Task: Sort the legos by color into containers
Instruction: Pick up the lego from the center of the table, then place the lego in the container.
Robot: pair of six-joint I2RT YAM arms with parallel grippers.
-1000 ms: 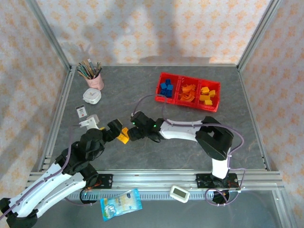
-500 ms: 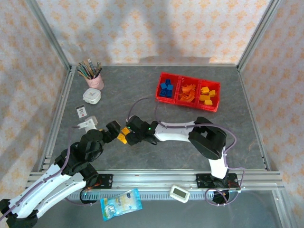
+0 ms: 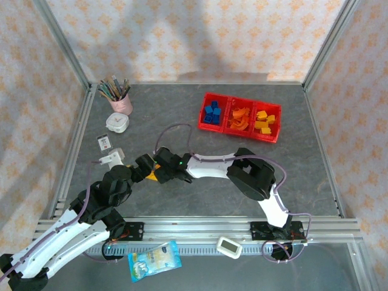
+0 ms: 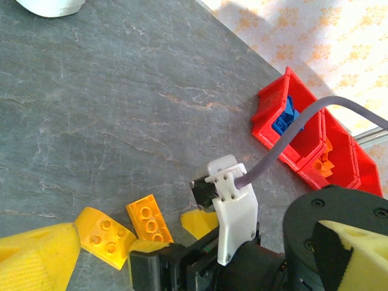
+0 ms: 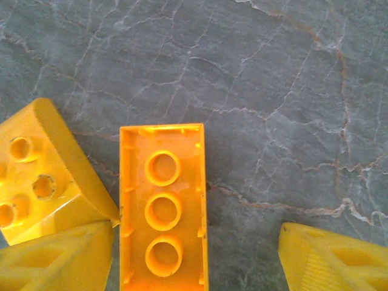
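Note:
An orange lego brick (image 5: 163, 227) lies upside down on the grey table, its three round tubes facing up. It sits between my right gripper's (image 5: 197, 233) open fingers, close against the left one, with a wide gap to the right fingertip (image 5: 327, 254). A yellow lego (image 5: 42, 173) rests touching it on the left. My left gripper (image 4: 194, 242) stands open around the same spot, its foam pad (image 4: 36, 254) beside the yellow lego (image 4: 103, 236). From above, both grippers meet over the bricks (image 3: 153, 176). The red containers tray (image 3: 226, 116) holds blue (image 3: 211, 113), orange (image 3: 240, 117) and yellow (image 3: 265, 121) legos.
A pink cup of brushes (image 3: 119, 97), a white round object (image 3: 117, 123) and a small card (image 3: 103, 143) stand at the back left. A white device (image 3: 230, 247) and a blue packet (image 3: 154, 260) lie on the front rail.
My right gripper has slid left across the table to the bricks beside the left gripper, and its jaws have narrowed a little. The left arm has stayed put.

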